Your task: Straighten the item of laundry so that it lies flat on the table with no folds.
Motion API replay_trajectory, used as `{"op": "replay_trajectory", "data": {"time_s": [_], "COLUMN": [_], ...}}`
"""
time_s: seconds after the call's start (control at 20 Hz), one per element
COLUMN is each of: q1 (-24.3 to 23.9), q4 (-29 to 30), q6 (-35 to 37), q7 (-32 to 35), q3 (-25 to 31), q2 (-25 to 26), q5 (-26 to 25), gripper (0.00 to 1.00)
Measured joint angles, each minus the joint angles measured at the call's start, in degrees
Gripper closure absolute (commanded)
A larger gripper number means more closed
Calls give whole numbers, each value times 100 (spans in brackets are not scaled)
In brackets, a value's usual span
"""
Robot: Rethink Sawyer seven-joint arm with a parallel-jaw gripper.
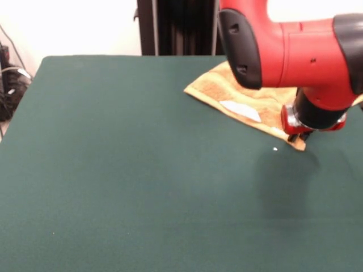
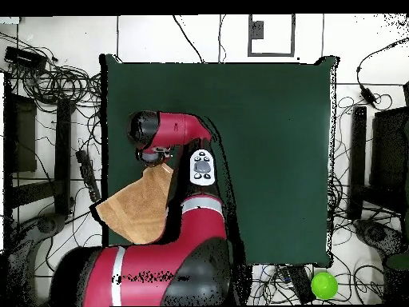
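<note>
The item of laundry (image 1: 255, 96), an orange-tan towel with a white label (image 1: 241, 110) lying on it, sits at the far right of the dark green table (image 1: 142, 170) in the front view. The red arm hides much of it. My gripper (image 1: 299, 136) is down at the towel's nearest corner; it is shut. From overhead the towel (image 2: 136, 209) lies by the table's (image 2: 272, 144) left edge, one corner reaching that edge or just past it, and the gripper is hidden under the arm's wrist (image 2: 153, 132).
A small white speck (image 1: 275, 149) lies on the cloth just in front of the towel's corner. Cables (image 2: 56, 80) and dark equipment surround the table on the floor. A green ball (image 2: 323, 285) rests on the floor near the robot's base.
</note>
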Motion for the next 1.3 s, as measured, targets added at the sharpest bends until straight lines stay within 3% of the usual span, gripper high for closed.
{"op": "replay_trajectory", "data": {"time_s": [0.7, 1.3], "q1": [-552, -842], "q4": [-1145, -2411], "q6": [751, 918], "q7": [-1, -158], "q3": [358, 606], "q2": [434, 746], "q5": [-221, -999], "gripper": [100, 100]}}
